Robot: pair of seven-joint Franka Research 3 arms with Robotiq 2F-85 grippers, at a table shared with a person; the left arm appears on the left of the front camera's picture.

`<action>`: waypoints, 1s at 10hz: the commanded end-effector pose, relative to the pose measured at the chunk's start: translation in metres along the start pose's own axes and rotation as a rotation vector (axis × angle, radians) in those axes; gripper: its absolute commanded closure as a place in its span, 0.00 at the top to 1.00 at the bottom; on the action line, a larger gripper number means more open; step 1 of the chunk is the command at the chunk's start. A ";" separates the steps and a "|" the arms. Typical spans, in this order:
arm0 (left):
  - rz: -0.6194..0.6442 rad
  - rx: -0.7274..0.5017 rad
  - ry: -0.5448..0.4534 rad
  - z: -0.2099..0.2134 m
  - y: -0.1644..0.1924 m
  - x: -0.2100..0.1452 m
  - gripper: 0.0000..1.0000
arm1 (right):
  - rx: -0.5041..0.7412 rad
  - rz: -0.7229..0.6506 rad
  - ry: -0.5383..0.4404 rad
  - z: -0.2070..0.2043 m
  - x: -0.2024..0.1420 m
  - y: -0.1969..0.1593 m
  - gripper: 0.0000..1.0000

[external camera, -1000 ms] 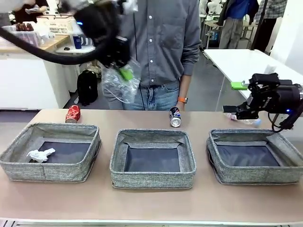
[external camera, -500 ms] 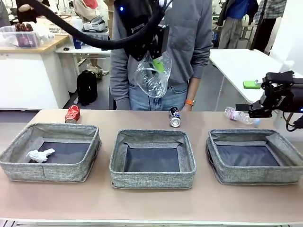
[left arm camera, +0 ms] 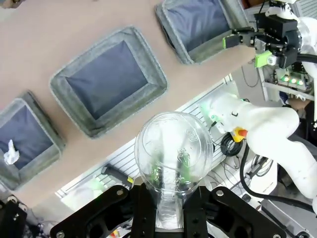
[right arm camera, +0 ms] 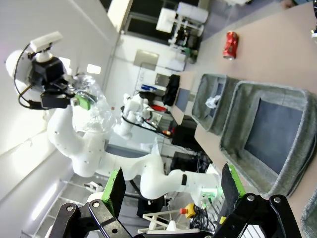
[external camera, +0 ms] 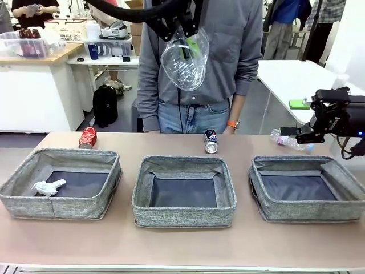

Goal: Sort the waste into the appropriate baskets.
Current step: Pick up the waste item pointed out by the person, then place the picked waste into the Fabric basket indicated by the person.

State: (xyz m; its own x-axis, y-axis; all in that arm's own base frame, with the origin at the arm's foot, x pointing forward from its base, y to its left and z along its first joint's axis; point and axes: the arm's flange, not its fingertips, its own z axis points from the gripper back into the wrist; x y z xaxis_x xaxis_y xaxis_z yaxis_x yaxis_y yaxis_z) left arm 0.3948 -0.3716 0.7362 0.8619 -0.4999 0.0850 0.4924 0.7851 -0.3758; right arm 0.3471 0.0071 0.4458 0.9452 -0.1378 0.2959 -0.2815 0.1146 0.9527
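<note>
The clear plastic cup [external camera: 182, 60] hangs high in the air, crumpled at its narrow end where the left gripper [external camera: 183, 35] is clamped on it; in the front view it sits before the person's [external camera: 228, 45] grey shirt. In the left wrist view the cup [left arm camera: 173, 158] is pinched between the black fingers [left arm camera: 143, 208], and faint raised marks on its wall are too blurred to read. On the table [external camera: 171, 245] stand three grey baskets: the left basket [external camera: 60, 154] holds the crumpled white paper wad [external camera: 49, 187], beside the middle basket [external camera: 183, 217] and right basket [external camera: 308, 214]. Behind them lie the red soda can [external camera: 87, 137], the dark blue soda can [external camera: 211, 141] and the clear blue-capped bottle [external camera: 288, 140]; their print is too small to read. The right gripper [right arm camera: 173, 191] hovers high, well in front of the bottle, jaws spread wide and holding nothing.
</note>
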 end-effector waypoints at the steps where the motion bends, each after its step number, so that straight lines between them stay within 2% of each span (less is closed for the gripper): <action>1: -0.010 0.001 -0.001 -0.001 0.002 -0.001 0.13 | 0.016 -0.003 -0.005 -0.001 0.001 0.002 1.00; 10: -0.010 0.001 -0.001 -0.001 0.002 -0.001 0.13 | 0.016 -0.003 -0.005 -0.001 0.001 0.002 1.00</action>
State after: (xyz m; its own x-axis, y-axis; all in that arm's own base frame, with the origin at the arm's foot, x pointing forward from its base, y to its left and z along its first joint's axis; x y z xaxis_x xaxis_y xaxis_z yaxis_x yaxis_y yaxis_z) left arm 0.3968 -0.3731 0.7330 0.8612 -0.5020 0.0795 0.4921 0.7846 -0.3772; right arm 0.3471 0.0071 0.4458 0.9452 -0.1379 0.2958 -0.2814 0.1146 0.9527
